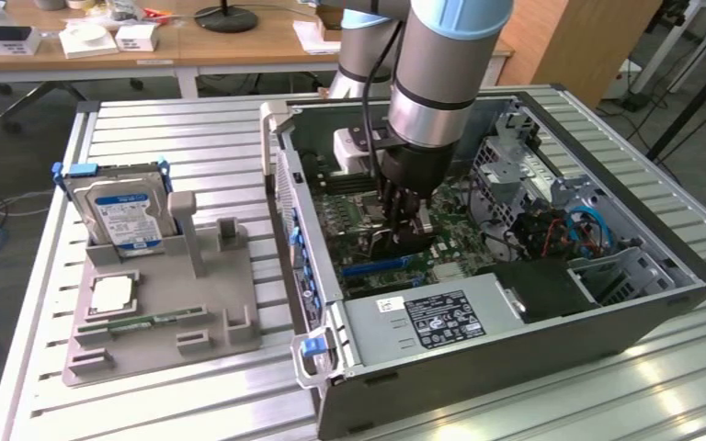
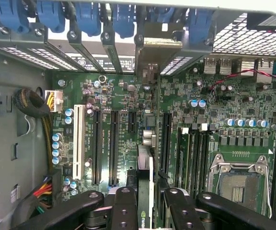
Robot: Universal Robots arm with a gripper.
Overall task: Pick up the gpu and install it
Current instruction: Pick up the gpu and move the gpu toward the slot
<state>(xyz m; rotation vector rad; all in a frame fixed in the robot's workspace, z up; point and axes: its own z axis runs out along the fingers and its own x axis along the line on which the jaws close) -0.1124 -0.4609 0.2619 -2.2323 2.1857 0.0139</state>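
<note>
Slatted metal table (image 1: 144, 129) carries an open computer case (image 1: 513, 367), inside which the gripper (image 1: 404, 220) clamps the gpu (image 2: 145, 163) edge-on over the motherboard (image 2: 214, 96).

The table (image 1: 144, 129) is ribbed pale metal, the tray (image 1: 194, 303) matt grey plastic.

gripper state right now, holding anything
Gripper: shut on the gpu, card edge-on over the motherboard.

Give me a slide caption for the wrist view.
Gripper holding the gpu edge-on over the motherboard inside the open computer case.
</note>
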